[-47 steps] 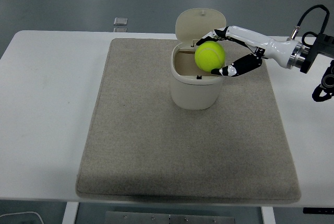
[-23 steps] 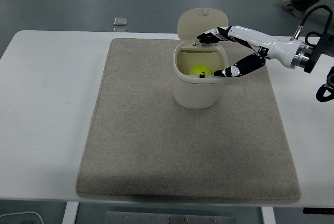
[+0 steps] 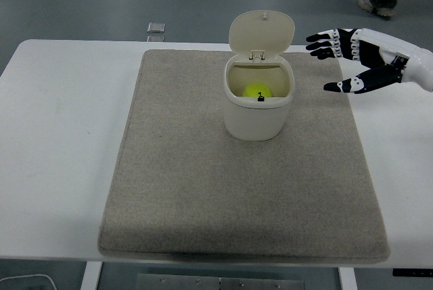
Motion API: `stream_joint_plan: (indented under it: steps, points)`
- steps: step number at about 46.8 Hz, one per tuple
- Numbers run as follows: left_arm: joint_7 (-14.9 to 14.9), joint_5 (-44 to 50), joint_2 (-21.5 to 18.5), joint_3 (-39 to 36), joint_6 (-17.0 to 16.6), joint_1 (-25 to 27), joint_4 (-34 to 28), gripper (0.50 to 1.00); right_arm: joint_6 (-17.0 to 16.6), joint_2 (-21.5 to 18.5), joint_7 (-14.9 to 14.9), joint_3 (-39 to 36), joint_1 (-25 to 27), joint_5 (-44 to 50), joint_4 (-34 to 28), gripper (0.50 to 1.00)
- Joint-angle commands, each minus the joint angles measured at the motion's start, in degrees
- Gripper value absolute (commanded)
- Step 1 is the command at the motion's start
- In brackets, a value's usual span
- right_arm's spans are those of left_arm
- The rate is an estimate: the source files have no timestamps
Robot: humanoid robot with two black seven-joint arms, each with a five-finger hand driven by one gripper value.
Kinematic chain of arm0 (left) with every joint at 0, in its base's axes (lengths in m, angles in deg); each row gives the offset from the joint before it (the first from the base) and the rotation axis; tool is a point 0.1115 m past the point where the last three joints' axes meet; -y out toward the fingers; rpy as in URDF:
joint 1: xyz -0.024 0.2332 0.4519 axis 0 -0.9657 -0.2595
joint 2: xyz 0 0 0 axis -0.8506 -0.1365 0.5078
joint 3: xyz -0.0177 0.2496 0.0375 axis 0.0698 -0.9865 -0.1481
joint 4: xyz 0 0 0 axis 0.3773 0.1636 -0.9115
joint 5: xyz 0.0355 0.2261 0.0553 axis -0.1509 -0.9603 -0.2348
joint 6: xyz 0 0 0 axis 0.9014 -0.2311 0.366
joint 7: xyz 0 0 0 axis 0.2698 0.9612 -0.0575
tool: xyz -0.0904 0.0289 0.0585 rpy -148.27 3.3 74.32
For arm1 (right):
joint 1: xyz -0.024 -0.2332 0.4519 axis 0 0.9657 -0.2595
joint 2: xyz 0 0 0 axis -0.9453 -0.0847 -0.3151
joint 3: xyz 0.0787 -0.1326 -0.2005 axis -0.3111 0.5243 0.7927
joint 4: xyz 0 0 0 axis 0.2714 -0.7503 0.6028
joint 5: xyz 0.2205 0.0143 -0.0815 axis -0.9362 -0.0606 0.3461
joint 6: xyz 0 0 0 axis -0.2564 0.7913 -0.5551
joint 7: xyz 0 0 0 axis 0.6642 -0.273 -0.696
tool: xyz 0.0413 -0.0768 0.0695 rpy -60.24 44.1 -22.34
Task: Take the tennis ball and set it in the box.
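While tennis ball (image 3: 257, 91) lies inside box (image 3: 258, 115), right hand (image 3: 352, 60) spread empty, no legible writing.

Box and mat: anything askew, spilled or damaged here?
Nothing stands out. The box stands upright on the mat, lid open, tennis ball inside. The right robot hand is open, clear of it.

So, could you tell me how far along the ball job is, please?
Done: the tennis ball lies inside the box, whose lid stands open. In hand: nothing; the right hand is open, empty, right of the box. Nothing visibly remains.
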Motion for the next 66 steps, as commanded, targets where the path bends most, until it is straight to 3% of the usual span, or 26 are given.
stream_joint_plan:
  steps: [1,5,13,17,30,44,53,66]
  points:
    - [0.0,0.0,0.0,0.0,0.0,0.0,0.0,0.992,1.4,-0.5,-0.2,-0.1,0.4,-4.0,-3.4,0.879]
    - [0.0,0.0,0.0,0.0,0.0,0.0,0.0,0.992,1.4,-1.4,-1.2,0.0,0.5,-8.0,-7.4,0.876]
    - [0.0,0.0,0.0,0.0,0.0,0.0,0.0,0.992,1.6,-6.6,-12.4,0.0,0.8,-17.2,-13.1,0.870]
    - [0.0,0.0,0.0,0.0,0.0,0.0,0.0,0.992,1.6,-8.8,-14.9,-0.1,0.8,-22.4,-16.3,0.870]
    - [0.0,0.0,0.0,0.0,0.0,0.0,0.0,0.992,2.5,-12.9,-15.6,-0.3,0.7,-35.6,-25.8,0.870]
    - [0.0,0.0,0.0,0.0,0.0,0.0,0.0,0.992,2.8,-15.8,-15.8,-0.2,0.8,-44.2,-26.0,0.870]
    - [0.0,0.0,0.0,0.0,0.0,0.0,0.0,0.992,5.6,-17.4,-17.8,-0.2,1.0,-52.2,-26.3,0.872]
    - [0.0,0.0,0.0,0.0,0.0,0.0,0.0,0.992,5.0,-18.8,-17.7,-0.3,1.9,-55.6,-26.2,0.876]
